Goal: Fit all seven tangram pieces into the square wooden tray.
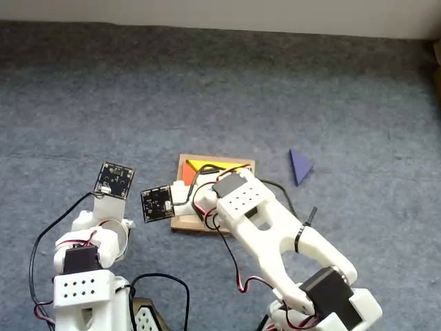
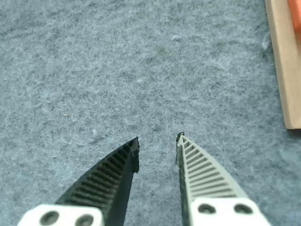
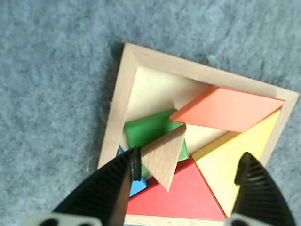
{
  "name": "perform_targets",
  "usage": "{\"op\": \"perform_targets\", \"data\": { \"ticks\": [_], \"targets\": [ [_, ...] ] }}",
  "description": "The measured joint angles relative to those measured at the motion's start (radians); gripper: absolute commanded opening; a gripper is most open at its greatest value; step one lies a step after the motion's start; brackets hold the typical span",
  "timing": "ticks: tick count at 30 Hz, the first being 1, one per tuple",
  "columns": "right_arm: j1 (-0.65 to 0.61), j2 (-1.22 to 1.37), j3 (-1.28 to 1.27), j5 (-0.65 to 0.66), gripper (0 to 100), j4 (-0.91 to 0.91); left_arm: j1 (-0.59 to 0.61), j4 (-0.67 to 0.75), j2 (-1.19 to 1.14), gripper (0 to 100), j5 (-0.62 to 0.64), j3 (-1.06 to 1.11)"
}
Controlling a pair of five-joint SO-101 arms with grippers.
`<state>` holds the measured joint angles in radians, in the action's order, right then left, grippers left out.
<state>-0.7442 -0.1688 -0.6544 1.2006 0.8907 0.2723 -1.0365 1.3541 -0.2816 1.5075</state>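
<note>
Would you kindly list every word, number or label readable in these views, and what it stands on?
No text is readable.
The wooden tray, the orange piece in it and the blue triangle on the carpet carry no print.
Any markings on the camera boards are too small to read.

Bare wooden tray (image 3: 121, 94), matt painted pieces (image 3: 221, 160), seemingly felt-like cloth (image 2: 141, 70).

Two white moulded arms, left arm (image 1: 83, 286) and right arm (image 1: 275, 238), dotted hole patterns on their housings, black servo blocks (image 1: 329, 289), looping black and red cables (image 1: 238, 265), square black circuit boards (image 1: 114, 179) at the wrists, black cable tie (image 1: 303, 231), left claw (image 2: 158, 138) with one black and one pale ribbed finger, right claw (image 3: 190, 157) all black
</note>
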Motion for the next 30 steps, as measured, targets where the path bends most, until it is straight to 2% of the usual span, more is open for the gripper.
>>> {"op": "perform_targets", "data": {
  "ticks": [4, 6, 9, 13, 19, 23, 26, 30],
  "targets": [
    [0.026, 0.000, 0.000, 0.000, 32.7, 0.000, 0.000, 0.000, 0.000, 15, 0.000, 0.000],
    [0.048, 0.000, 0.000, 0.000, 28.9, 0.000, 0.000, 0.000, 0.000, 15, 0.000, 0.000],
    [0.078, -0.026, 0.000, -0.035, 17.0, 0.000, 0.000, 0.000, 0.000, 15, 0.000, 0.000],
    [0.110, -0.117, 0.000, -0.206, 0.0, 0.000, 0.000, 0.000, 0.000, 15, 0.000, 0.000],
    [0.129, -0.180, -0.029, -0.514, 1.5, 0.018, 0.000, 0.000, 0.000, 15, 0.000, 0.000],
    [0.130, -0.176, -0.068, -0.675, 1.5, 0.018, 0.000, 0.000, 0.000, 15, 0.000, 0.000],
    [0.130, -0.115, -0.066, -0.738, 1.5, 0.018, 0.000, 0.000, 0.000, 15, 0.000, 0.000],
    [0.130, 0.023, -0.057, -0.756, 1.5, 0.018, 0.000, 0.000, 0.000, 15, 0.000, 0.000]
  ]
}}
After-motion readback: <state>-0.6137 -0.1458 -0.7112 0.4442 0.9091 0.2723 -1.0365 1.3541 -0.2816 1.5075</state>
